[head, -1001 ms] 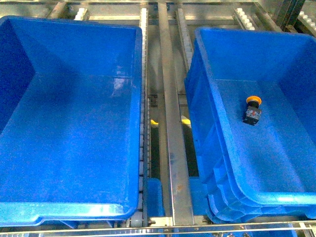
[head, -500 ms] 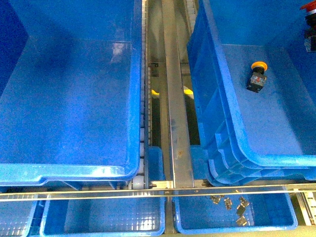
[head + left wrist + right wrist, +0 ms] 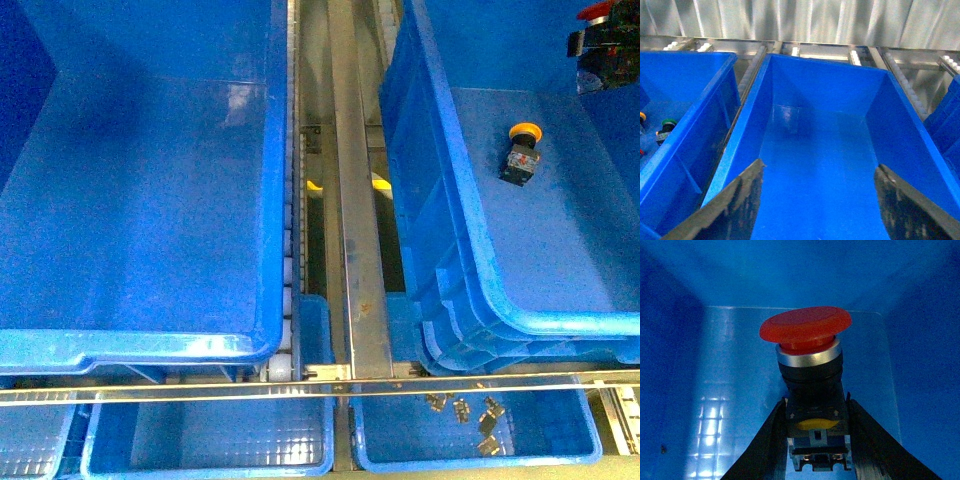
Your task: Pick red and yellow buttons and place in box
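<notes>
In the right wrist view my right gripper [image 3: 815, 442] is shut on the black body of a red button [image 3: 807, 332], whose cap points away from the wrist. In the front view that red button [image 3: 598, 30] hangs at the top right, above the floor of the box [image 3: 470, 300], a deep blue tote with doubled rims. A yellow button [image 3: 522, 150] lies on its side on the box floor. My left gripper [image 3: 817, 200] is open over a bare blue tote [image 3: 815, 150], nothing between its fingers [image 3: 742, 200].
A large blue tote [image 3: 140, 200] fills the left of the front view. A metal rail [image 3: 350, 200] runs between it and the box. Shallow blue trays [image 3: 210, 440] sit below, one holding small metal parts [image 3: 465, 410]. A neighbouring tote [image 3: 690, 125] holds a green-capped switch [image 3: 667, 124].
The front view has dropped lower, bringing the shallow trays in. The held red button came in at the top right and moved left. The yellow button has stayed put.
</notes>
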Tool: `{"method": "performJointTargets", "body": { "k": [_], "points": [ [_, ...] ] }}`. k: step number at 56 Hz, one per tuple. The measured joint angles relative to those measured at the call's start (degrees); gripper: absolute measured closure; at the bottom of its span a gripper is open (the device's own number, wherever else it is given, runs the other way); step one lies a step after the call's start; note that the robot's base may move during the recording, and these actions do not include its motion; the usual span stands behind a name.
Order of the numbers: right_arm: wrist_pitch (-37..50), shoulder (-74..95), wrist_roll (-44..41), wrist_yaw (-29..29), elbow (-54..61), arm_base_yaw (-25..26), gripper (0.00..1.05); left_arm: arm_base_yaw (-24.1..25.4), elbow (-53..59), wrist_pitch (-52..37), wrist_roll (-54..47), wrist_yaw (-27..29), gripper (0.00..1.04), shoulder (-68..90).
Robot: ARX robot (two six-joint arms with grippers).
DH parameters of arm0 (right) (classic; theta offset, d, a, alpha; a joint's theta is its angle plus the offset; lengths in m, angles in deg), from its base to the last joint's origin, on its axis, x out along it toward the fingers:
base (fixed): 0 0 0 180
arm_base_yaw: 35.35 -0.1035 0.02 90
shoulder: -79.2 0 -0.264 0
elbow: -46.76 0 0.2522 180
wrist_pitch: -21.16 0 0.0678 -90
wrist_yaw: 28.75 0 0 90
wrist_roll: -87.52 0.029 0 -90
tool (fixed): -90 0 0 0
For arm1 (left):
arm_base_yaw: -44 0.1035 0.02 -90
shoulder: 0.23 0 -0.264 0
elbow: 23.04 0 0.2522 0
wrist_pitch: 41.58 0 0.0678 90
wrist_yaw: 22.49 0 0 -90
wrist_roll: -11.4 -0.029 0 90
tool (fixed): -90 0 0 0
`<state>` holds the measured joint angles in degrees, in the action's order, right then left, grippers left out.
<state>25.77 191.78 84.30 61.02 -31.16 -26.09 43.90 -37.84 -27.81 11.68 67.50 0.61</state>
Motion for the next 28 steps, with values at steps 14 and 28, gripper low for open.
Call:
{"method": "performJointTargets", "body": {
  "k": [14, 28],
  "points": [
    [-3.2, 5.6, -0.8, -1.2, -6.0, -1.3, 0.78, 0.0, 0.0, 0.0, 0.0, 0.0, 0.09, 0.0],
    [-4.5, 11.7, -1.0, -3.0, -10.5, -2.7, 0.78, 0.0, 0.0, 0.0, 0.0, 0.0, 0.08, 0.0]
  ]
}}
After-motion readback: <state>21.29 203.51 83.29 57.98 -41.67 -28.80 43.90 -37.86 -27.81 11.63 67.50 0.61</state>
